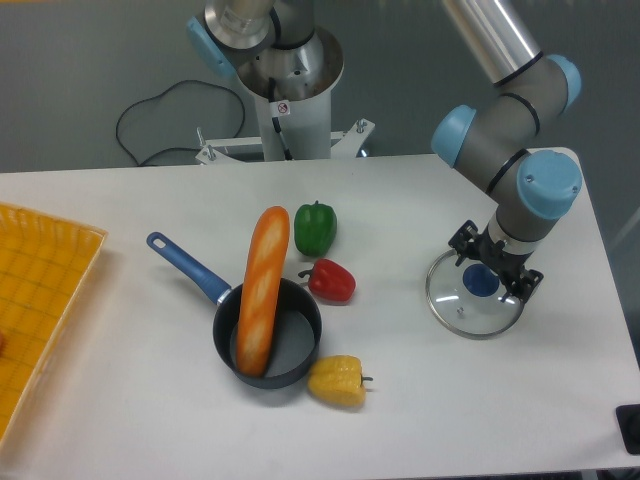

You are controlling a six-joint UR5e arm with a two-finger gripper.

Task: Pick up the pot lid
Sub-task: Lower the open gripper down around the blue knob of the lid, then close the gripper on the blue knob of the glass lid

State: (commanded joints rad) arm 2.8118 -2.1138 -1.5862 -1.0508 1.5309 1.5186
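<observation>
1. Biggest thing is the UR5e arm (pixel 553 75), which reaches over the white table (pixel 390 200) from the upper R corner of the view. Its gripper (pixel 494 265) is over the upper R part of the pot lid (pixel 462 312); the lid lies on the table, R side of view, below the gripper. If the fingers touch the glass, I cannot tell.
2. Arm pose: upper links run out of the frame at top; the wrist (pixel 548 182) comes down, and the gripper points nearly straight down. Its two fingertips stand apart, w/ nothing clamped betw. them.
3. Next in size, at far L edge, an orange-yellow container (pixel 45 300), cut by the frame. Most of its inside is out of view; a small red spot shows at the edge, too little to name.
4. Then the black pan (pixel 225 345), w/ blue handle (pixel 185 262) toward upper L. In it leans a long bread (pixel 263 290): lower end inside, upper end sticking out past the far rim.
5. Smaller, on the table: yellow pepper (pixel 338 381) just beside the pan, lower R; green pepper (pixel 315 230) farther up; red pepper (pixel 331 281) betw. green one & pan, near both.
6. Smallest: the lid's round blue knob (pixel 481 280), seen in the gap betw. fingertips.
</observation>
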